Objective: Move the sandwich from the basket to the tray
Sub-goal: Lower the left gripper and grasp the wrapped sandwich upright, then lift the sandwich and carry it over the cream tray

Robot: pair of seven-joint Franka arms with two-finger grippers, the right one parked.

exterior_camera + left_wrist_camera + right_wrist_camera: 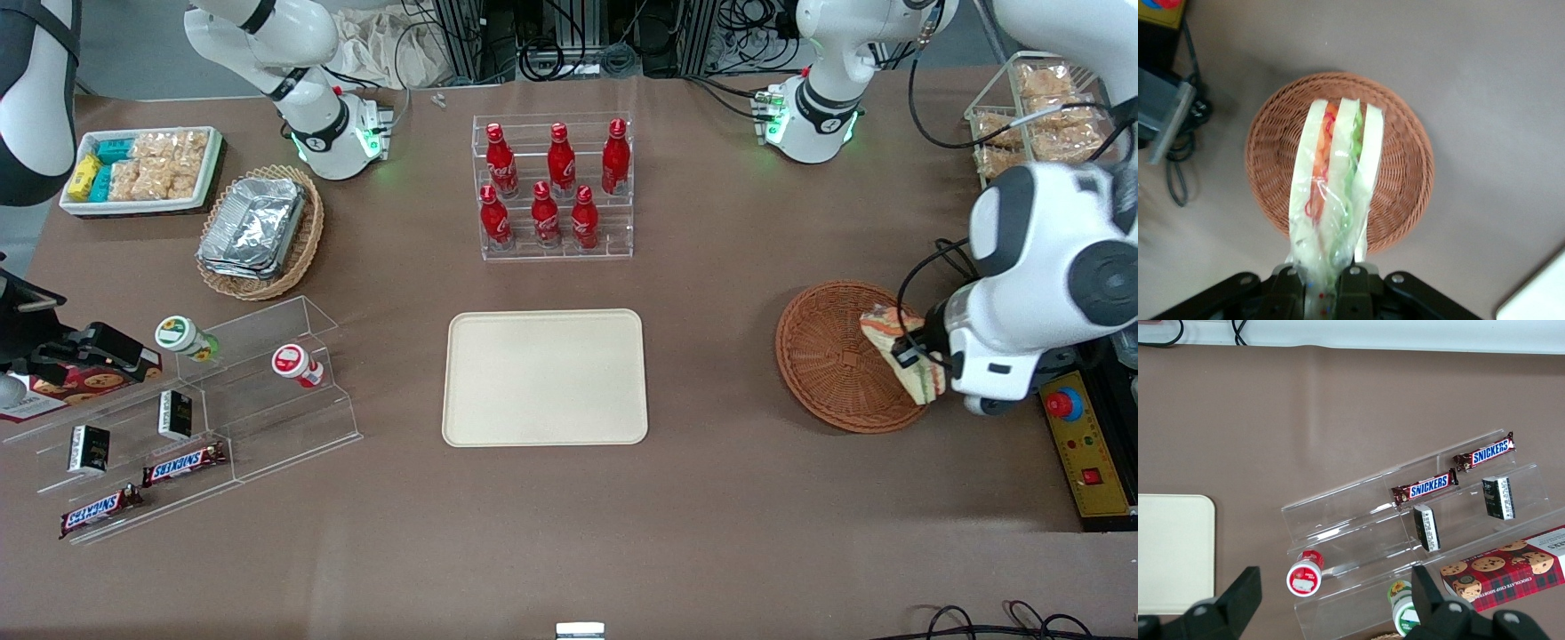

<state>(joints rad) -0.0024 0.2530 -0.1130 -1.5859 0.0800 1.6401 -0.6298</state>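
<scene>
Gripper: the gripper [1319, 283] hangs above the basket, its two fingers [1288, 280] clamped on one end of the sandwich.
Sandwich: the sandwich [1335, 193] is a film-wrapped wedge of white bread with orange-red and green layers. In the wrist view it juts out from the fingers over the basket's woven floor; in the front view it hangs over the part of the rim toward the working arm's end of the table. Whether it is touching the weave I cannot tell.
Basket: the basket [827, 356] is round, reddish-brown wicker, sitting on the table toward the working arm's end, with nothing else seen in it.
Tray: the tray [545, 377] is flat and cream-coloured with rounded corners. It lies bare at the table's middle, well apart from the basket.
Bottles: six red bottles [556, 182] stand upright in a clear rack, farther from the front camera than the tray.
Parked arm's end: a clear stepped stand [222, 400] holds chocolate bars [182, 463], small dark boxes and two little cups. A tan oval basket [307, 240] with foil containers and a white bin [142, 169] of snack packets sit near the table's corner.
</scene>
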